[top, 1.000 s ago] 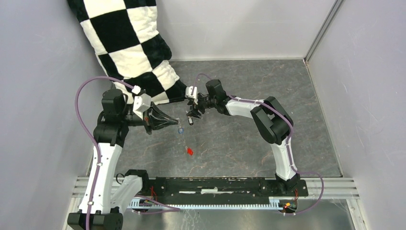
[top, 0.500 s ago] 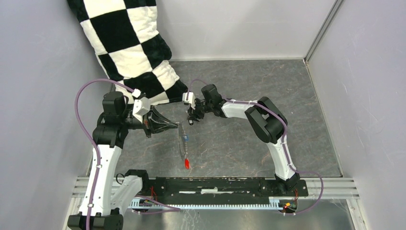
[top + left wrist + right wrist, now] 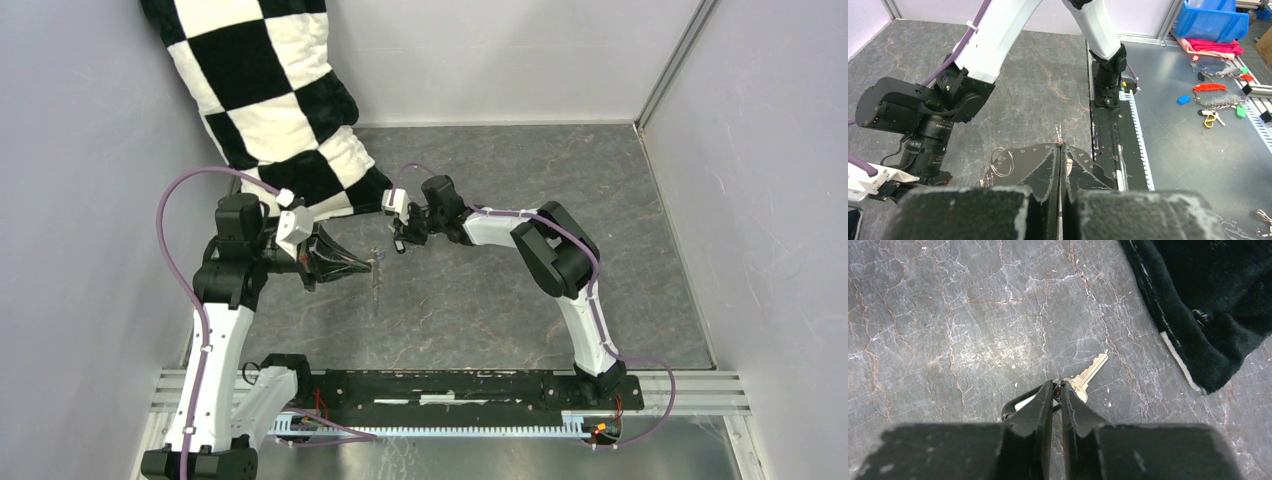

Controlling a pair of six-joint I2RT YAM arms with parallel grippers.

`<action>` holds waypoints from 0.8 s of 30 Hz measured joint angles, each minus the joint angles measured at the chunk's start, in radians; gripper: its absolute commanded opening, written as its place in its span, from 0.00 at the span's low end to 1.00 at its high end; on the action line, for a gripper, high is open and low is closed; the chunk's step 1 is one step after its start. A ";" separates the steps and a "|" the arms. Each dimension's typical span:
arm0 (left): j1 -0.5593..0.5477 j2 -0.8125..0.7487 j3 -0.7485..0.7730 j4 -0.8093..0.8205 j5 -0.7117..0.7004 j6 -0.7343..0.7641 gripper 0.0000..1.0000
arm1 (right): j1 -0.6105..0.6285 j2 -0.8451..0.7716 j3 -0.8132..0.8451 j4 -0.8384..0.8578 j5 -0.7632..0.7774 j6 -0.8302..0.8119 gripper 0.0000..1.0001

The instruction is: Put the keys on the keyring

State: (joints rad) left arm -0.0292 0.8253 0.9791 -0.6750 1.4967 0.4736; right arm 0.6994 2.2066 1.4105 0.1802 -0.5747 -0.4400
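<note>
My left gripper [image 3: 368,263] is shut on the keyring [image 3: 376,290], a thin grey wire hoop hanging edge-on below it. In the left wrist view the wire [image 3: 1060,132] pokes out past the shut tips [image 3: 1061,146], and small split rings [image 3: 1000,162] dangle beside the left finger. My right gripper [image 3: 1058,384] is low on the stone floor, pinched on the head of a brass key [image 3: 1089,374] with a dark-and-white tag [image 3: 1020,404]. That gripper [image 3: 400,243] sits just right of the left one. Of the red and blue keys, only a speck of blue shows.
A black-and-white checkered cushion [image 3: 270,90] lies at the back left, its dark corner [image 3: 1208,305] close to the key. Grey walls enclose the stone floor [image 3: 520,290]. Beyond the base rail, a metal bench holds a blue bin [image 3: 1218,20] and spare key tags [image 3: 1213,100].
My right gripper moved down and closed from wide open onto the key. The hoop swung under the left gripper; the red key seen on it earlier is lost from view.
</note>
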 measured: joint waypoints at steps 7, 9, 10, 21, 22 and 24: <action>0.000 -0.009 0.000 -0.042 0.005 0.032 0.02 | -0.007 -0.004 -0.005 0.016 -0.010 0.003 0.01; 0.000 -0.011 0.000 -0.050 0.006 0.042 0.02 | -0.009 -0.029 -0.033 0.022 -0.011 0.002 0.01; 0.000 -0.013 0.000 -0.055 0.006 0.046 0.02 | -0.011 -0.054 -0.058 0.021 -0.011 0.001 0.01; -0.026 -0.064 -0.014 -0.077 0.026 0.070 0.02 | 0.021 -0.837 -0.538 0.049 -0.030 -0.060 0.01; -0.031 -0.077 -0.021 -0.076 0.026 0.072 0.02 | 0.034 -0.898 -0.552 0.045 -0.033 -0.075 0.01; -0.045 -0.105 -0.039 -0.069 0.027 0.074 0.02 | 0.071 -1.008 -0.557 0.018 -0.037 -0.118 0.01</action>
State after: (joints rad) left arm -0.0742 0.7200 0.9398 -0.7444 1.5242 0.5480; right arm 0.7700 1.1984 0.8536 0.1986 -0.6117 -0.5583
